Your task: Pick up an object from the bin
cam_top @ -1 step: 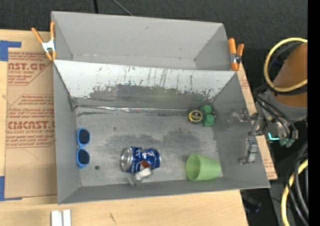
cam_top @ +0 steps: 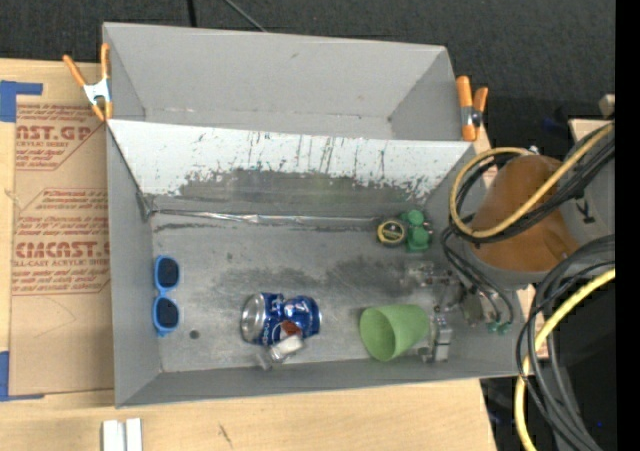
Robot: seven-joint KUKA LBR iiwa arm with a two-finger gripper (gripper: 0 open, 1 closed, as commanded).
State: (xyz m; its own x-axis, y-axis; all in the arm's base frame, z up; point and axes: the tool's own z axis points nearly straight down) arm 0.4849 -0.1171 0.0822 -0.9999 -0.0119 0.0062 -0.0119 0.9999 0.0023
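The pincer (cam_top: 440, 331) was seen low at the right of the bin (cam_top: 270, 89), just beside the green cup (cam_top: 388, 333). Whether it was open or closed could not be told. Nothing was judged lifted yet: grasp and lift were left.

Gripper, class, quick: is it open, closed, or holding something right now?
Gripper: cannot be told; it sits low beside the green cup.
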